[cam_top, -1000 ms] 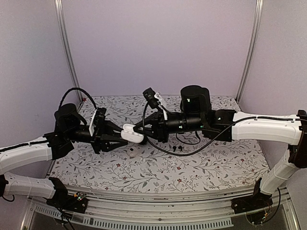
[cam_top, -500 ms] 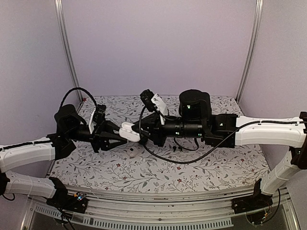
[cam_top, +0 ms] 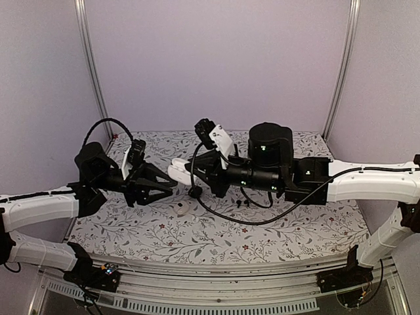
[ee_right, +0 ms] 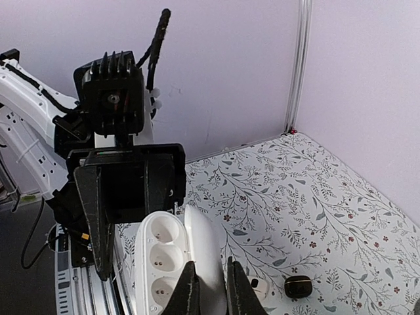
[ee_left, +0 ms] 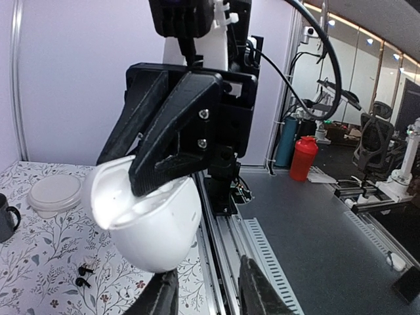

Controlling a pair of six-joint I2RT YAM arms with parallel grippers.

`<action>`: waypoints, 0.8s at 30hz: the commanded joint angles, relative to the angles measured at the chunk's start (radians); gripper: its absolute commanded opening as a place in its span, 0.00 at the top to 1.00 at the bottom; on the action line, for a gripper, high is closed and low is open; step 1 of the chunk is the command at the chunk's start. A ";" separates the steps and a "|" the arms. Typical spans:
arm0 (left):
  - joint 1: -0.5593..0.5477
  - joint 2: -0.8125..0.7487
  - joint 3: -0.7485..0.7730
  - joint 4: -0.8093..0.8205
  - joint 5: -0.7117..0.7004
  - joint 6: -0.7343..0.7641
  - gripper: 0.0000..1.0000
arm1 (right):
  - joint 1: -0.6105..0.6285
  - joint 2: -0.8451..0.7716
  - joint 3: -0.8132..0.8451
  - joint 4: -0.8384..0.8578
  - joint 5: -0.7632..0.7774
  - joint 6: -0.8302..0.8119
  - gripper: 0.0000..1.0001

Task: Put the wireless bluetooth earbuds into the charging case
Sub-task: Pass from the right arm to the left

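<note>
Earbuds (ee_left: 82, 275) lie on the table (cam_top: 295, 223), rightward of the empty, slightly parted left gripper (ee_left: 207, 295), while the right gripper (ee_right: 211, 289) pinches the open charging case (ee_right: 164, 262).

- The charging case (cam_top: 178, 170) hangs above the middle of the bench (cam_top: 315, 230), between the right fingers (ee_right: 186, 292).
- The left fingers (ee_left: 164, 298) are just left of it and lower.
- A round black case (cam_top: 195, 192) lies on the bench beneath it, with a small white item (cam_top: 182, 209) just nearer.
- The black earbuds (cam_top: 240, 204) lie on the bench further right, under the right arm (cam_top: 367, 180).
</note>
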 commanded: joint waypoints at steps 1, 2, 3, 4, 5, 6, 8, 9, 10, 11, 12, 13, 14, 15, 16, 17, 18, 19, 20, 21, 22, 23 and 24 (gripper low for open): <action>0.028 0.026 -0.008 0.096 0.034 -0.089 0.67 | 0.025 -0.022 -0.012 0.016 0.058 -0.046 0.97; 0.034 0.032 -0.008 0.103 0.035 -0.101 0.67 | 0.027 -0.024 -0.014 0.019 0.063 -0.048 0.97; 0.037 0.037 -0.007 0.104 0.038 -0.108 0.67 | 0.028 -0.026 -0.016 0.023 0.064 -0.047 0.97; 0.042 0.042 -0.005 0.104 0.041 -0.114 0.67 | 0.029 -0.029 -0.018 0.026 0.068 -0.046 0.97; 0.045 0.047 -0.004 0.103 0.043 -0.122 0.67 | 0.030 -0.031 -0.019 0.028 0.073 -0.046 0.97; 0.051 0.051 -0.002 0.102 0.044 -0.132 0.67 | 0.030 -0.033 -0.021 0.030 0.076 -0.047 0.97; 0.058 0.055 -0.008 0.134 0.045 -0.166 0.67 | 0.035 -0.032 -0.018 0.029 0.085 -0.053 0.97; 0.060 0.057 -0.012 0.160 0.047 -0.189 0.66 | 0.036 -0.030 -0.018 0.029 0.088 -0.058 0.97; 0.060 0.060 -0.014 0.185 0.048 -0.210 0.66 | 0.038 -0.025 -0.018 0.028 0.086 -0.060 0.97; 0.062 0.063 -0.010 0.191 0.048 -0.219 0.66 | 0.038 -0.024 -0.018 0.029 0.084 -0.061 0.97; 0.062 0.066 -0.008 0.188 0.046 -0.224 0.66 | 0.039 -0.020 -0.018 0.032 0.079 -0.062 0.97; 0.062 0.066 -0.007 0.189 0.046 -0.227 0.66 | 0.041 -0.017 -0.018 0.036 0.078 -0.062 0.97; 0.062 0.067 -0.006 0.192 0.046 -0.228 0.66 | 0.040 -0.015 -0.018 0.041 0.078 -0.060 0.97; 0.062 0.068 -0.005 0.195 0.047 -0.229 0.66 | 0.040 -0.013 -0.018 0.044 0.076 -0.060 0.97; 0.063 0.068 -0.005 0.196 0.047 -0.231 0.66 | 0.040 -0.011 -0.015 0.044 0.076 -0.060 0.97; 0.062 0.068 -0.005 0.197 0.048 -0.231 0.66 | 0.040 -0.007 -0.010 0.044 0.075 -0.060 0.97; 0.062 0.068 -0.005 0.199 0.047 -0.233 0.66 | 0.040 -0.003 -0.008 0.043 0.074 -0.061 0.97; 0.062 0.068 -0.004 0.203 0.047 -0.236 0.66 | 0.040 -0.001 -0.005 0.044 0.073 -0.062 0.97; 0.062 0.070 -0.004 0.210 0.049 -0.242 0.67 | 0.040 0.002 -0.003 0.044 0.070 -0.063 0.97; 0.062 0.070 -0.004 0.214 0.048 -0.245 0.67 | 0.040 0.005 0.000 0.042 0.067 -0.062 0.97; 0.062 0.070 -0.005 0.218 0.047 -0.247 0.67 | 0.040 0.009 0.003 0.041 0.064 -0.064 0.97; 0.062 0.070 -0.008 0.225 0.046 -0.251 0.67 | 0.040 0.012 0.004 0.039 0.062 -0.064 0.97; 0.062 0.073 -0.008 0.231 0.047 -0.258 0.67 | 0.040 0.014 0.003 0.040 0.061 -0.065 0.97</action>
